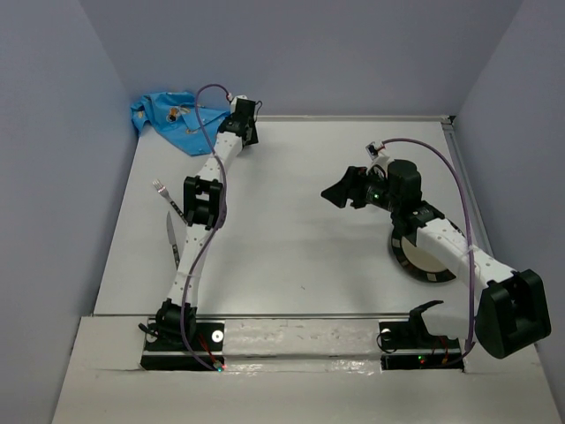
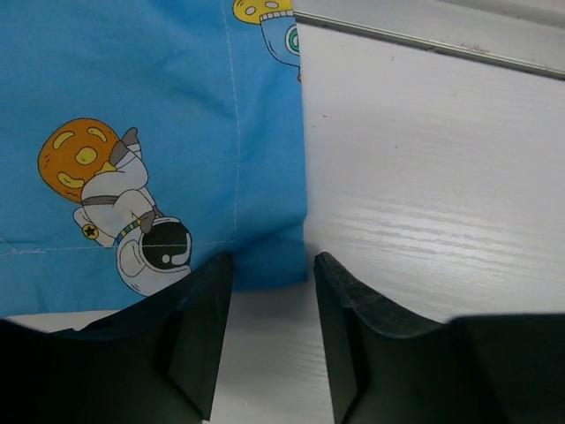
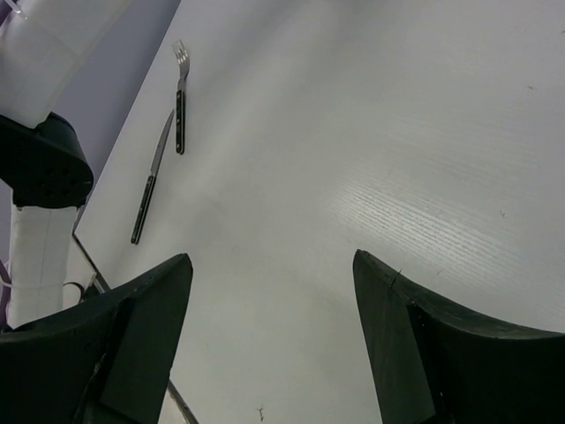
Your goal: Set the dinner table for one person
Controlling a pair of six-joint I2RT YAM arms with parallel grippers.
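The white dinner table (image 1: 300, 256) fills the top view. A blue cartoon-printed cloth mat (image 1: 168, 119) lies crumpled at its far left corner. My left gripper (image 1: 240, 113) is low at the mat's right edge. In the left wrist view the left gripper (image 2: 269, 265) is open, and the mat's (image 2: 159, 115) near right corner lies at the fingertips, not clamped. My right gripper (image 1: 340, 193) is open and empty above the table's right middle; it also shows in the right wrist view (image 3: 272, 261).
A fork (image 1: 161, 190) and a knife (image 1: 171, 234) lie near the table's left edge, also in the right wrist view as fork (image 3: 181, 97) and knife (image 3: 152, 177). A black-rimmed plate (image 1: 424, 262) sits at the right, partly under my right arm. A metal rail (image 2: 424, 40) runs along the far edge.
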